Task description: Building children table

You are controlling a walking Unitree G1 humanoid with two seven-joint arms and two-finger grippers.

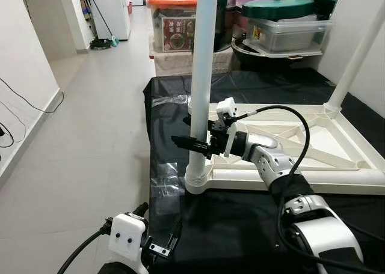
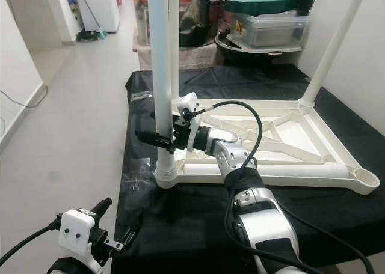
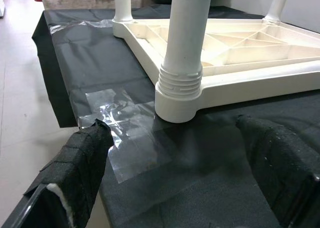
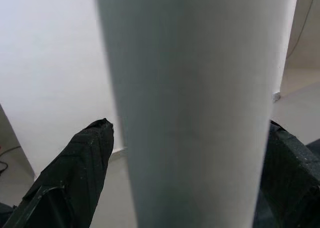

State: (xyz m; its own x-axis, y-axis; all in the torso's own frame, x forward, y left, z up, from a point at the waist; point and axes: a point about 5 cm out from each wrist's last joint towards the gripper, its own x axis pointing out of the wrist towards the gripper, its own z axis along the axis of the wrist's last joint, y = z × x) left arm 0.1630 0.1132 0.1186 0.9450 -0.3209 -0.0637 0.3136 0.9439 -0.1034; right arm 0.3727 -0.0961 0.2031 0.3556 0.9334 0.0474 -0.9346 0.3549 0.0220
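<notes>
The tall white plastic table leg (image 1: 201, 63) held upright runs out of the top edge of both eye views, so its upper end cannot be seen. A second white leg (image 1: 355, 63) at the far corner of the overturned cream plastic table frame (image 1: 337, 166) is cut off the same way. In the right wrist view the leg is a blurred pale column that covers the gap between the right hand's (image 1: 191, 145) black fingers (image 4: 75, 173), so contact cannot be judged there. The left hand (image 3: 185, 173) is cropped at the bottom edge, its white housing, cable and fingers (image 3: 82, 163) showing. Labels on the stacked storage boxes (image 1: 174, 27) behind are too small to read.
</notes>
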